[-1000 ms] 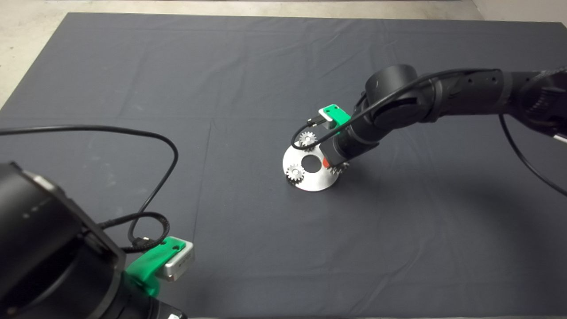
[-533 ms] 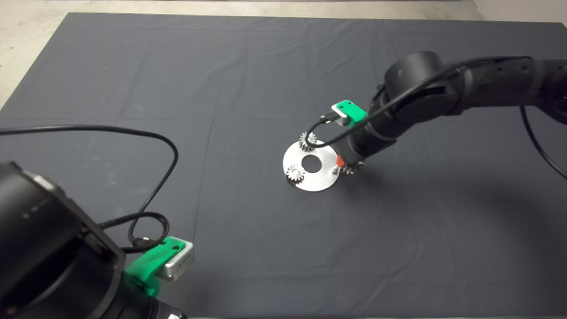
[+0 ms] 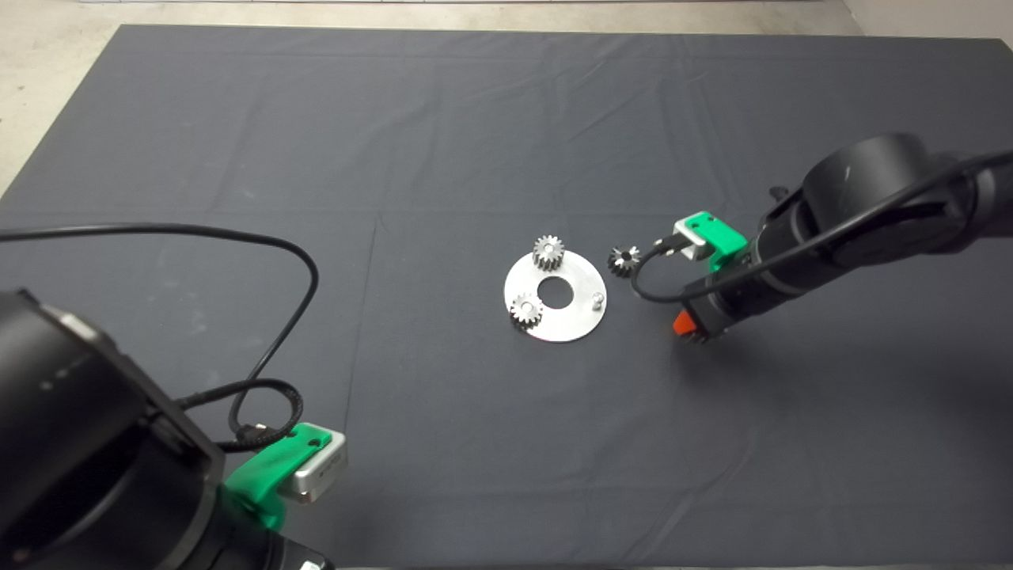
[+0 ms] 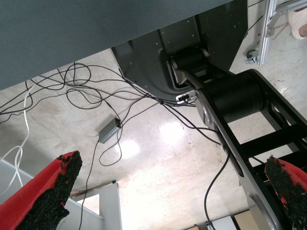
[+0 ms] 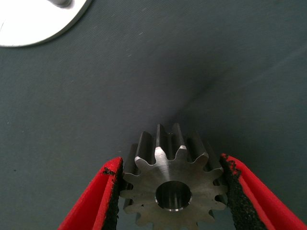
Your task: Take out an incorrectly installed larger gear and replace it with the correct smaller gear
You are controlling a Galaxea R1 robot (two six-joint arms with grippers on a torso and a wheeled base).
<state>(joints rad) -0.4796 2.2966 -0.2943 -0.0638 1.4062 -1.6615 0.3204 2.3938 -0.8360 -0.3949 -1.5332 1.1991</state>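
My right gripper (image 3: 690, 331) is shut on the larger gear (image 5: 172, 187), a shiny silver gear with long teeth, gripped between the two red fingers. It holds the gear low over the mat, to the right of the round silver plate (image 3: 574, 318). The plate's right peg (image 3: 598, 299) stands bare. The smaller gear (image 3: 624, 260), dark grey, lies on the mat just right of the plate, apart from the gripper. An edge of the plate also shows in the right wrist view (image 5: 33, 24).
Two small light-silver gears (image 3: 548, 252) (image 3: 526, 309) sit on the plate's other pegs, around its centre hole. My left gripper (image 4: 172, 165) is parked at the lower left, open and empty, with the floor and cables in its view.
My right gripper lifted the larger gear off the plate's right peg and carried it to the right. This uncovered the bare peg and the smaller gear on the mat. The left arm stayed still.
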